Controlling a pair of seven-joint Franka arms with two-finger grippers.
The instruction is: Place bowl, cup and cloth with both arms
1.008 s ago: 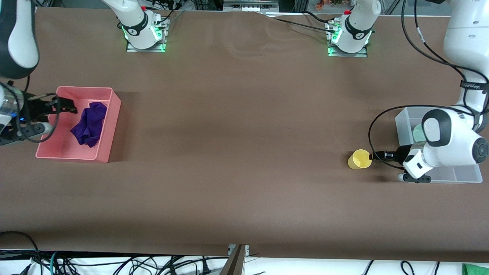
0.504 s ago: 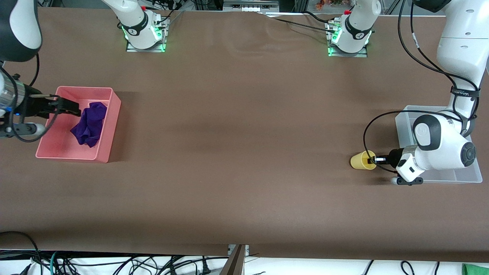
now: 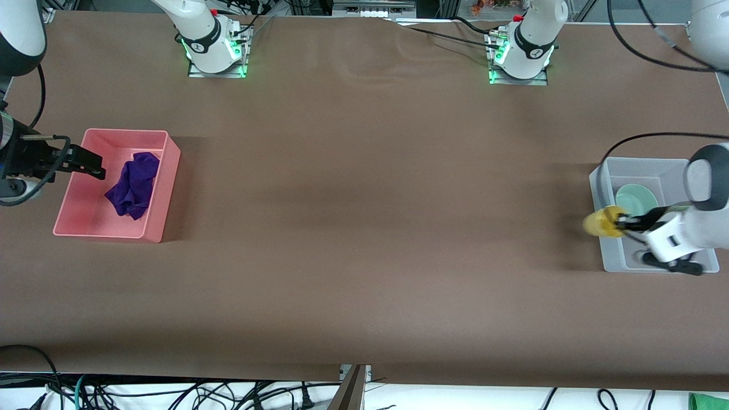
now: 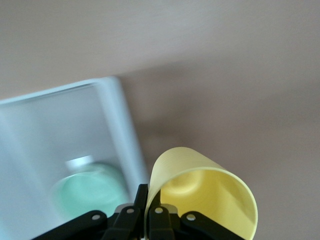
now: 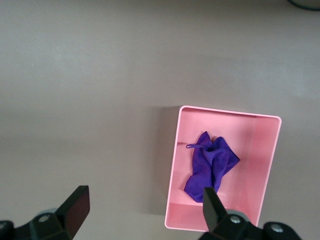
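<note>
You have the cup (image 3: 605,222) pinched by its rim in the left gripper (image 3: 625,221), the jaws closed down to the thickness of the wall, one finger inside and one outside, and it hangs over the edge of the clear bin (image 3: 597,188) at that bin's nine o'clock. The bowl (image 3: 636,200) already sits in the bin, toward its twelve o'clock. In the left wrist view the cup (image 4: 202,192) is tipped on its side, mouth outward, so I judge you should carry it further in over the bare floor at the bowl's six o'clock, turn it upright, and lower before letting go; dropped from here it would likely catch the bin wall (image 4: 122,130) or knock the bowl (image 4: 90,192). Keep clear of the wall as you cross it. The right gripper (image 3: 85,162) waits over the nine o'clock rim of the pink bin (image 3: 165,188), jaws spread wide and holding nothing; the cloth (image 3: 134,185) lies inside, toward three o'clock.
</note>
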